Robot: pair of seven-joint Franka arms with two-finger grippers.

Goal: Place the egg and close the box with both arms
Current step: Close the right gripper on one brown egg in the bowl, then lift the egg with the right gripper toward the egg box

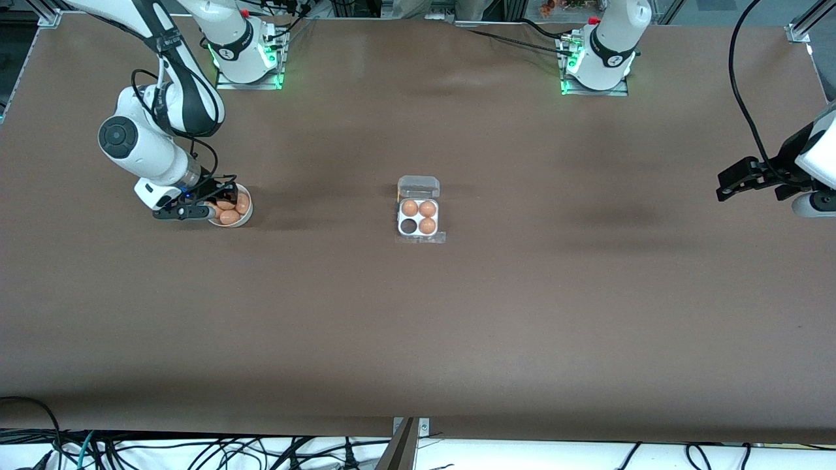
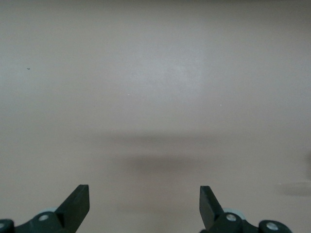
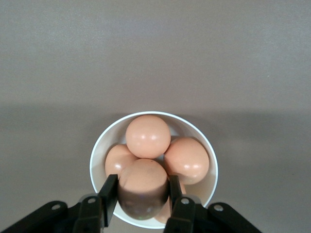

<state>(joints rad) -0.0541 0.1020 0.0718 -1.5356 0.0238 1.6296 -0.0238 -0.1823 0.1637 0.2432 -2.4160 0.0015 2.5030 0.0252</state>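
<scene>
My right gripper (image 1: 210, 207) is over the round white bowl (image 1: 243, 218) at the right arm's end of the table, shut on one orange-brown egg (image 3: 143, 188). In the right wrist view the fingers (image 3: 109, 193) press both sides of that egg, over several more eggs (image 3: 147, 136) in the bowl (image 3: 97, 151). The clear box (image 1: 418, 218) sits open mid-table, lid (image 1: 418, 187) folded back toward the bases, with three eggs (image 1: 409, 208) and one empty cell (image 1: 409, 226). My left gripper (image 1: 741, 177) is open and empty, waiting over bare table at the left arm's end; its fingertips (image 2: 77, 200) show apart.
The brown table (image 1: 418, 313) stretches wide between the bowl and the box. Cables hang along the edge nearest the front camera (image 1: 196, 450). The arm bases (image 1: 248, 59) stand along the table's top edge in the front view.
</scene>
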